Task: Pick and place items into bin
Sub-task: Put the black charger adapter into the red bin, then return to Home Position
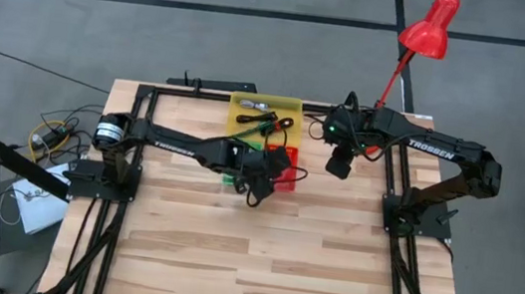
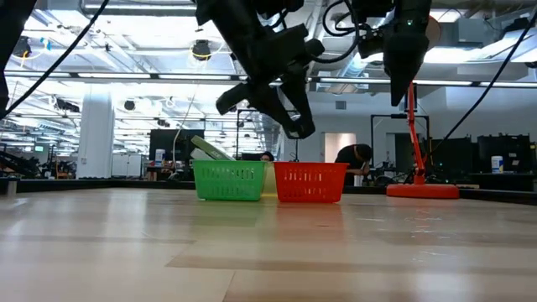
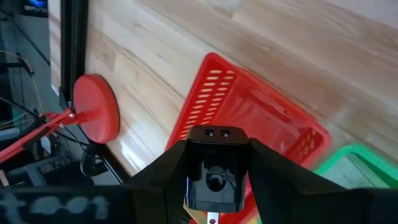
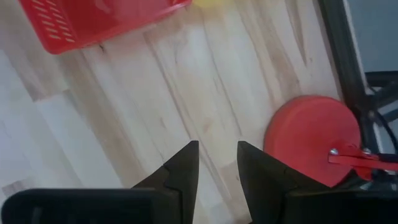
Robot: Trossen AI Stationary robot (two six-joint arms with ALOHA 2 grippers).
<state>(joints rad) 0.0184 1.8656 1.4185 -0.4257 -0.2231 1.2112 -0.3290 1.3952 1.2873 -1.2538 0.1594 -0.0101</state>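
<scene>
My left jaws are closed on a small black block, a smooth, boxy piece with squared corners, pinched on two opposite sides. They hang in the air just above the red basket, a plastic basket with slotted walls and a rounded rim. In the high view this sits at the centre of the frame, where my left arm hides most of the basket.

A green basket of the same slotted plastic stands touching the red one, on its left in the low view. A pale flat piece leans tilted out of its top; I cannot tell what it is.

Directly above both baskets in the high view lies a yellow tray. It holds more items, thin black tools with green and red marks, lying loosely across each other.

My right jaws stand partly open with nothing between them. They hover over bare wood, right of centre in the high view, well clear of the red basket.

Near them sits the round red base of a desk lamp, smooth and disc-shaped. Its thin red stem rises to a red shade at the upper right of the high view.

The counter is made of pale wooden planks with visible grain. Its whole lower half in the high view is open wood. Black frame rails run along its left, right and top edges.
</scene>
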